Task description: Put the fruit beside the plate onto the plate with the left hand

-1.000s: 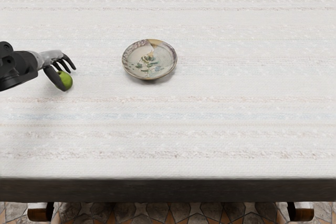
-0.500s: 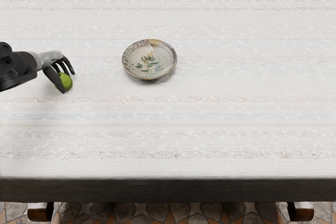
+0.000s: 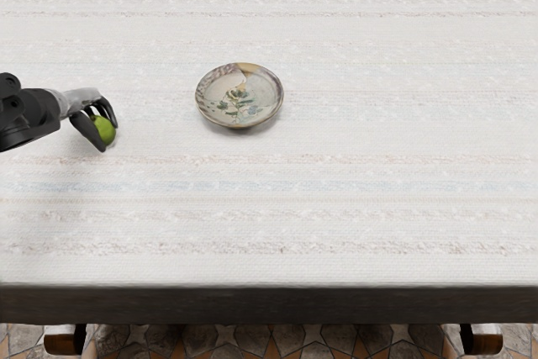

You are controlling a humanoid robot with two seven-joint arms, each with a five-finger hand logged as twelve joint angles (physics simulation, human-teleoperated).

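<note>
1. So, the white-clothed table (image 3: 353,208) showed nothing standing between hand and plate.
2. The patterned plate (image 3: 239,95), toward 12 o'clock of centre, held no fruit; the carry and release were judged undone.
3. The left hand (image 3: 92,119), at 9 o'clock, had its fingers curled tight around the fruit.
4. The green fruit (image 3: 104,129) sat in that grip, well apart from the plate.

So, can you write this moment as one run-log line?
left robot hand: closed on green fruit | green fruit: left of plate, apart from it | plate: holds no fruit
</note>
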